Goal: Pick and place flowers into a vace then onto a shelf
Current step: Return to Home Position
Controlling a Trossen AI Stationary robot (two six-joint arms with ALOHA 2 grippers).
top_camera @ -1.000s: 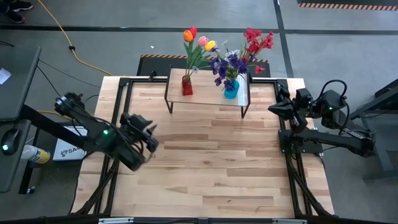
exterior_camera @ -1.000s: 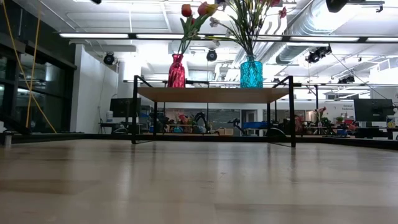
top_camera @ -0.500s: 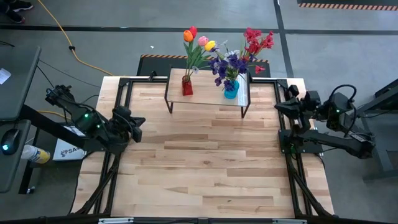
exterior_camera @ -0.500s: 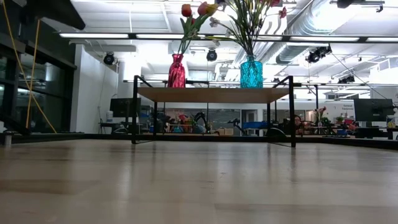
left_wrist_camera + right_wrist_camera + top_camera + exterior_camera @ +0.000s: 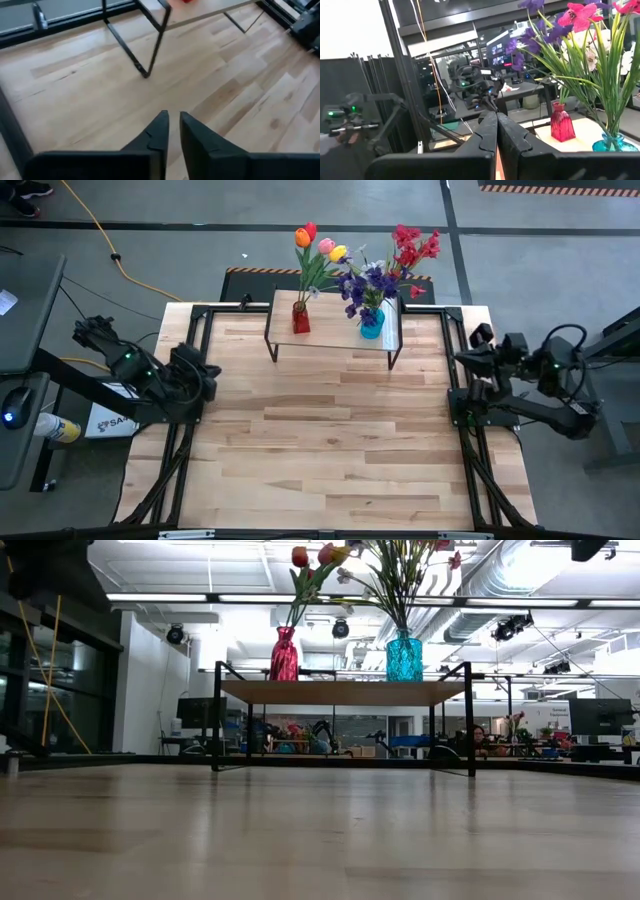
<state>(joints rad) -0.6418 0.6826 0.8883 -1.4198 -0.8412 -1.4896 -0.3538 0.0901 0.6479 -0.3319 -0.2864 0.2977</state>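
- The left arm (image 5: 130, 365) sits folded low on its own side, with the elbow drawn back and the forearm reaching inward.
- The left gripper (image 5: 207, 372) points toward the middle and tips downward. Its two dark fingers (image 5: 159, 131) lie close together with only a thin slit between the tips, and they hold nothing.
- The right arm (image 5: 550, 367) is folded much the same way on the opposite side.
- The right gripper (image 5: 463, 359) faces inward, roughly level. Its fingers (image 5: 487, 132) are pressed together along their length and hold nothing.
- The two grippers stand well apart, each aimed toward the other's side.
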